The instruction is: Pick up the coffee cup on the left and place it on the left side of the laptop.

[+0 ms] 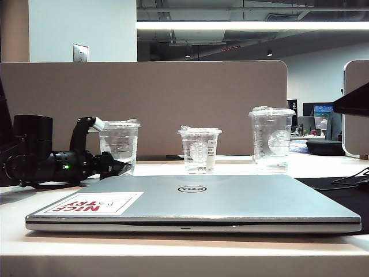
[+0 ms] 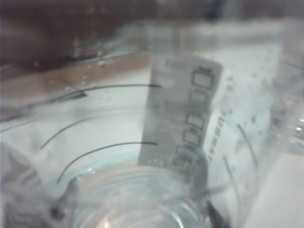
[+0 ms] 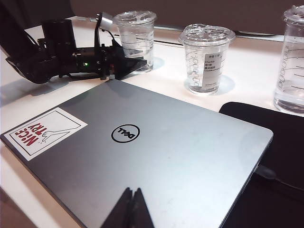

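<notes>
Laptop [image 1: 230, 199] on white desk [image 1: 173, 251], office w/ ceiling light strip [image 1: 253, 26] behind.

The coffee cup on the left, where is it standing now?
In the exterior view the coffee cup stands upright on the table at the left, behind the laptop and left of the shorter cup. The left tool is at its lower part.

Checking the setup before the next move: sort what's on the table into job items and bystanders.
In the job:
- coffee cup, leftmost
- laptop
- left tool, at that cup

Just lying about:
- middle cup
- tallest cup
- black pad
- right tool, over the laptop lid
</notes>
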